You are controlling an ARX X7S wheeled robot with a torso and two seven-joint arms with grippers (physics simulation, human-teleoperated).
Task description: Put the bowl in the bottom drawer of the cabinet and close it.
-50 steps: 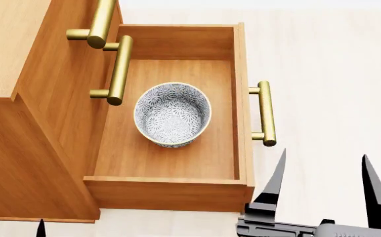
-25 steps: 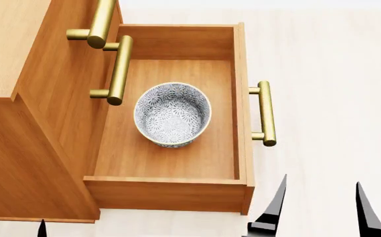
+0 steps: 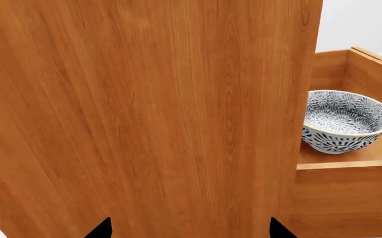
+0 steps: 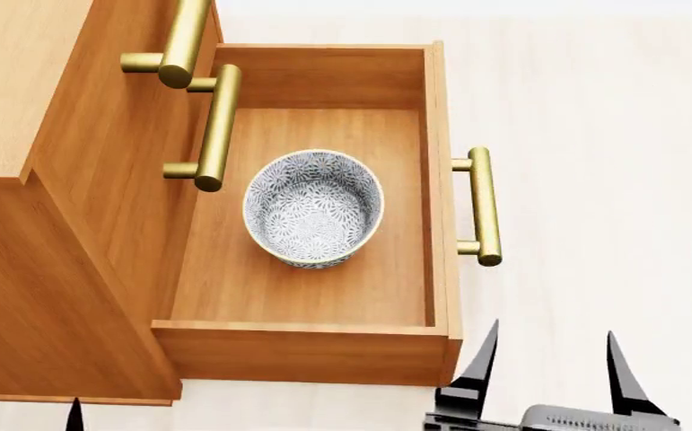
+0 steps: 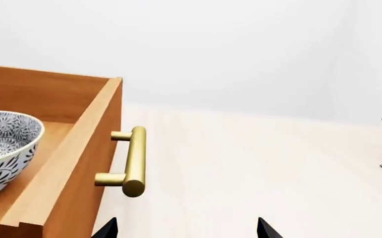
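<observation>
Cabinet (image 4: pixel 47 224) fills the left of my head view, top two drawers shut, their brass bars stacked near its front edge.

Bottom drawer (image 4: pixel 439 180) is pulled fully out toward the pale floor. Rigid wooden box; I expect it to slide straight on its runners if pushed square, and to bind if shoved at one corner.

Bowl (image 4: pixel 313 208) is upright on the drawer floor, roughly centre, clear of all four walls. So the placing looks done and only the closing is left. It looks ceramic: hard, glazed, chippable, narrow foot. A fast shove could skate it into the back wall, so I'd close slowly.

Drawer handle (image 4: pixel 481 206) is a brass bar on two posts, smooth and round. I could pinch it mid-span between the posts, or simply press flat on the drawer front beside it; pushing needs no grip.

Right gripper (image 4: pixel 552 364) is below the handle, near the drawer's front corner, fingers spread wide, holding nothing, touching nothing.

Left gripper (image 3: pixel 189 229): tips apart, empty, facing the cabinet's side panel. Only one tip shows in the head view.
</observation>
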